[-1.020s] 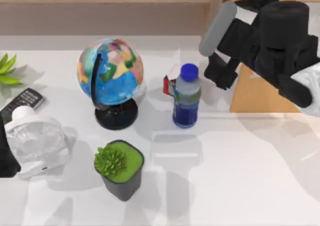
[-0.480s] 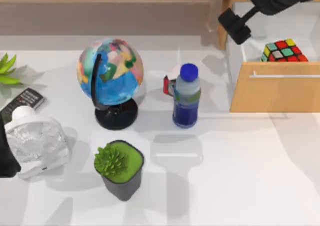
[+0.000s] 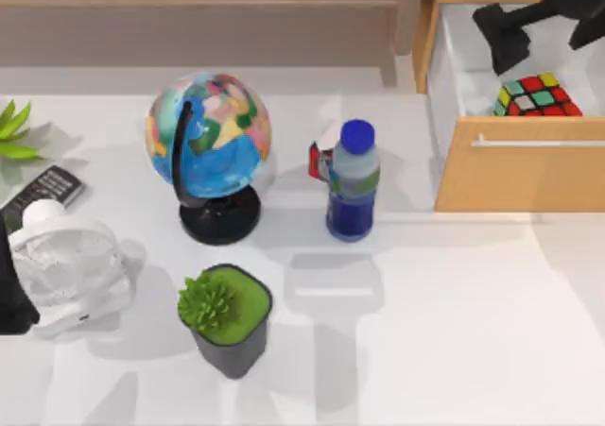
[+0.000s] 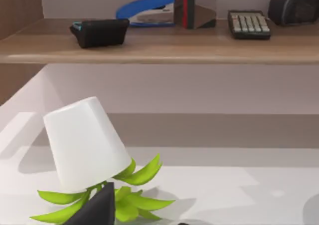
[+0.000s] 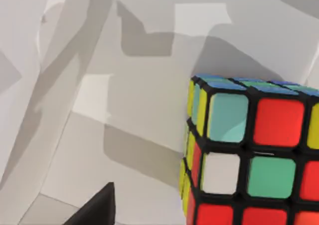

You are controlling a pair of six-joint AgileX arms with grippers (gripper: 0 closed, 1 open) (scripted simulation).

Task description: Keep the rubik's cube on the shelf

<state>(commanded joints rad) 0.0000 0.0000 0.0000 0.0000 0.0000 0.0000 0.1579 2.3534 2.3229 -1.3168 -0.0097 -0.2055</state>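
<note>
Your rubik's cube (image 3: 536, 95) is sitting inside the open light-wood drawer (image 3: 518, 176) at the table's right rear, close behind the drawer front with its metal handle (image 3: 539, 143), not on the shelf (image 3: 198, 1). In the right wrist view the cube (image 5: 249, 155) is resting on the drawer's pale floor, showing red, green, white and yellow tiles. The right gripper (image 3: 534, 29) is hanging over the drawer, just behind the cube and apart from it; its dark fingers are standing spread, holding nothing. The shelf is running along the back, left of the drawer. Out on the table you are seeing a blue-capped water bottle (image 3: 353, 182), a globe (image 3: 208, 135) and a potted plant (image 3: 225, 315). I cannot tell how the left gripper's fingers are standing.
</note>
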